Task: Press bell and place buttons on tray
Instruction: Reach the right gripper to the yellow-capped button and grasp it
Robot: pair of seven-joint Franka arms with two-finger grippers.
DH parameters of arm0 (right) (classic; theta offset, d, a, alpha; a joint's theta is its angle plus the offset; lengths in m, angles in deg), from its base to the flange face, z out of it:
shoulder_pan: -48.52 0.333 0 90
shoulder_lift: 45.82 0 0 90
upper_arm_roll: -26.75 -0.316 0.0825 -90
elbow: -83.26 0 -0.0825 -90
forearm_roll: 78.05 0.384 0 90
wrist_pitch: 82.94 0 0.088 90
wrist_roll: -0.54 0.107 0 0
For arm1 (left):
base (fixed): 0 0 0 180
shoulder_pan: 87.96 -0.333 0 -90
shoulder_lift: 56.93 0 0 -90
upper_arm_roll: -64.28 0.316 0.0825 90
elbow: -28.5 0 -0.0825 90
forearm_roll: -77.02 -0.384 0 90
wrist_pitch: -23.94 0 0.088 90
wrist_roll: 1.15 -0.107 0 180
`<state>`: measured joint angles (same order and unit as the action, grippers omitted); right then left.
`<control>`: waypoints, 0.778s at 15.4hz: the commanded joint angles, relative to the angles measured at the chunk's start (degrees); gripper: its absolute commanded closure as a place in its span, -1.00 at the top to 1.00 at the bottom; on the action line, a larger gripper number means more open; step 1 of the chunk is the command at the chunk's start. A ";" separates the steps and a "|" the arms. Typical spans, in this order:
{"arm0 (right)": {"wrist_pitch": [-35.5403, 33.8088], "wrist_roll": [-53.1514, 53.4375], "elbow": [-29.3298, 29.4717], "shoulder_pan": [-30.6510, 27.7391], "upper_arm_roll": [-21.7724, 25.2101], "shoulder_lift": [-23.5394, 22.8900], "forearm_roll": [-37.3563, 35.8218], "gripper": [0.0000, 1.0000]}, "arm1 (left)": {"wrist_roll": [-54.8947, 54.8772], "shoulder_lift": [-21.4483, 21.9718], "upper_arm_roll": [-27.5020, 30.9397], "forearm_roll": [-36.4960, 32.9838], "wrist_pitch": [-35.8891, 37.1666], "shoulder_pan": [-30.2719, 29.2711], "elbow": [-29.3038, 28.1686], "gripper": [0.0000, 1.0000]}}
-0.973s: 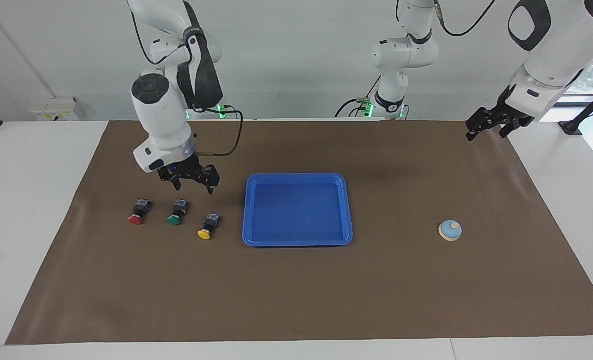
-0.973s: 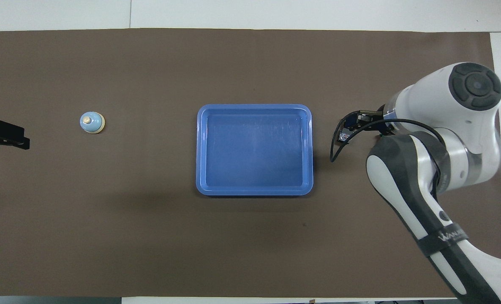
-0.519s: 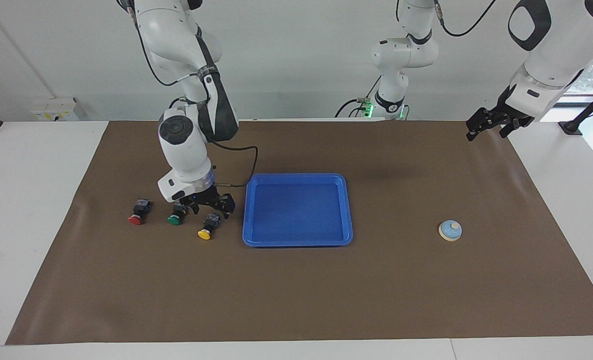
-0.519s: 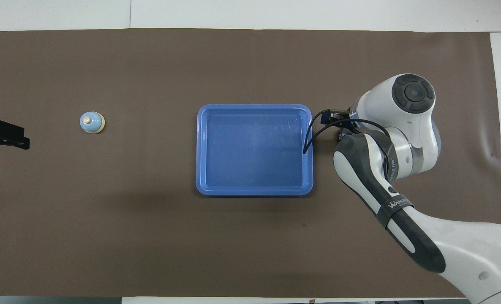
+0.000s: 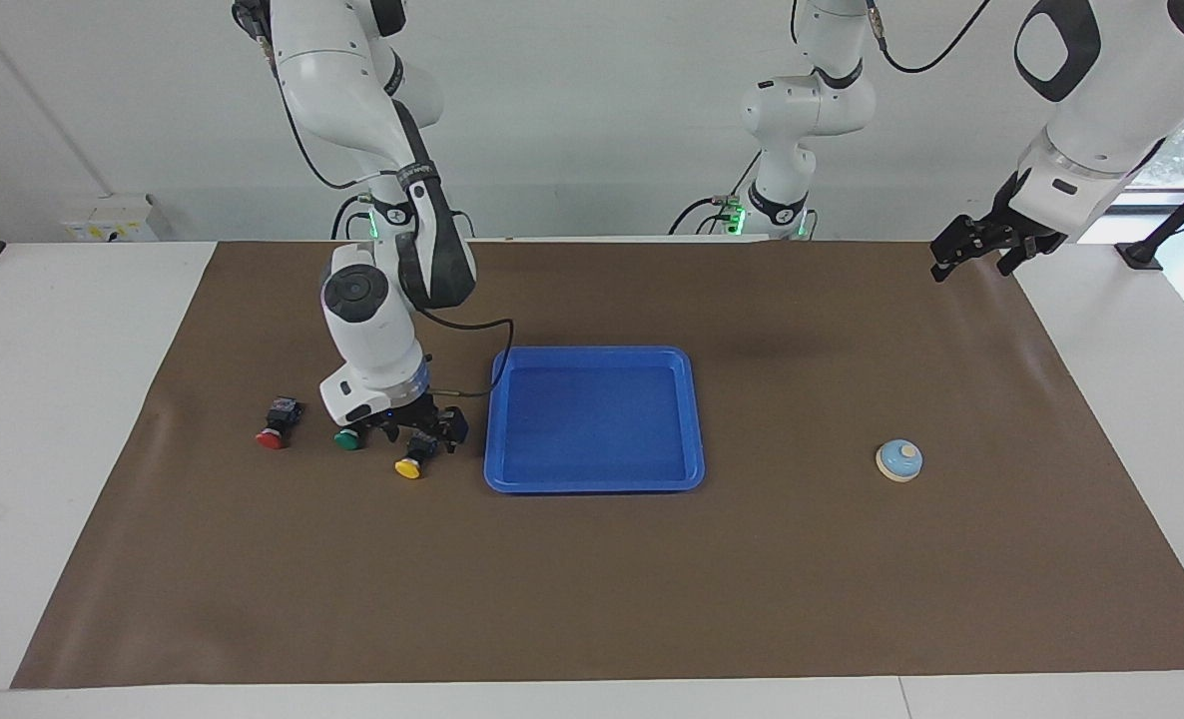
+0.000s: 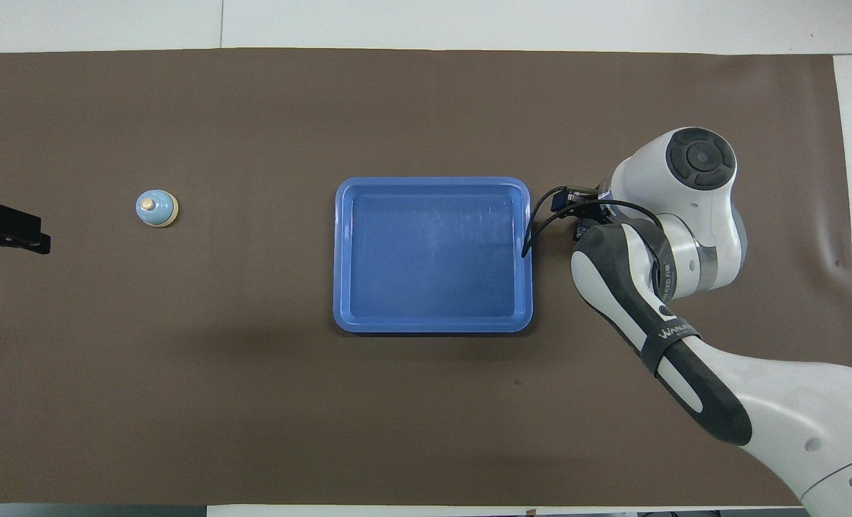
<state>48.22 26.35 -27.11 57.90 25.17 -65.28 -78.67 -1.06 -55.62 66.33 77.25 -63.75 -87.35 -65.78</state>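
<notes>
Three buttons lie in a row on the mat toward the right arm's end: red [image 5: 274, 429], green [image 5: 348, 437] and yellow [image 5: 410, 463]. My right gripper [image 5: 422, 435] is low over the yellow button's black body, open, with a finger on either side of it. In the overhead view the right arm hides the buttons. The blue tray [image 5: 592, 483] lies empty mid-table beside the yellow button and also shows in the overhead view [image 6: 433, 327]. The light-blue bell [image 5: 898, 460] stands toward the left arm's end, also seen in the overhead view [image 6: 156, 207]. My left gripper [image 5: 981, 252] waits open in the air.
A brown mat [image 5: 592, 599] covers most of the white table. A third robot arm's base [image 5: 782, 200] stands at the table's edge between my two arms. The right gripper's black cable [image 5: 492, 340] hangs close to the tray's corner.
My right arm has swung toward the tray and come down from above the buttons onto the yellow button. The left arm has barely moved.
</notes>
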 commanded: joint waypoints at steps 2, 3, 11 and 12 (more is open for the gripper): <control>1.12 1.70 -2.48 -1.02 -0.44 0.74 -0.08 1.00 | -0.08 1.15 0.06 -0.85 0.24 0.01 -0.82 1.00; 1.82 2.14 -3.10 -1.03 -0.44 0.74 -0.08 1.00 | -0.17 1.15 0.06 -0.85 0.24 0.01 -0.82 1.00; 5.61 1.79 -6.27 -0.94 -0.44 1.18 -0.17 0.70 | -0.17 1.15 0.06 -0.85 0.24 0.01 -0.73 1.00; 5.61 1.88 -6.27 -0.94 -0.44 1.26 -0.17 0.52 | -0.17 1.15 0.06 -0.85 0.24 0.01 -0.82 1.00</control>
<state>52.74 27.40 -31.92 57.38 25.09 -65.25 -78.67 -1.06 -55.61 66.33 77.25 -63.75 -87.35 -65.78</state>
